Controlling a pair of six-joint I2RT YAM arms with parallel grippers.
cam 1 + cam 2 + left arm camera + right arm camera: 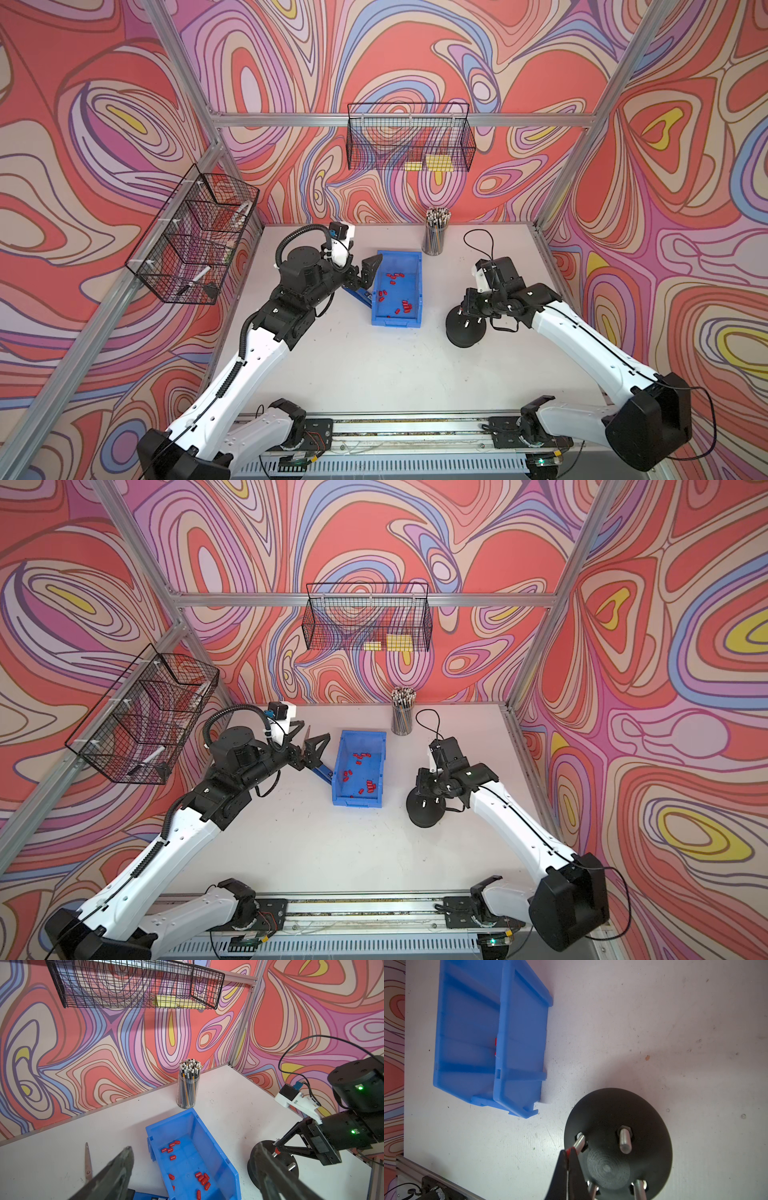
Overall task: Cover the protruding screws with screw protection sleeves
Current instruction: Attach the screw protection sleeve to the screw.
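In both top views the left end effector (318,737) hangs just beside the blue bin (419,286), on its own arm's side, jaws spread wide with nothing between them. The screw protection sleeves (406,307) lie scattered on the bin floor. Across the white counter (374,365), the right end effector (467,309) is down over the black domed base (465,336), where the protruding screws (468,324) stand upright. A cup of pencils (434,239) stands near the back wall. The left wrist view shows that arm's two fingers (116,1174) far apart, a scissors blade (88,1161) flat on the counter beside the bin, and the right end effector pinching a red sleeve (276,1150) at the top of one screw. In the right wrist view the right jaws are closed on that sleeve, which touches the tip of the screw nearest the bin. How far it sits over the thread I cannot tell. The screw beside it (625,1140) is bare.
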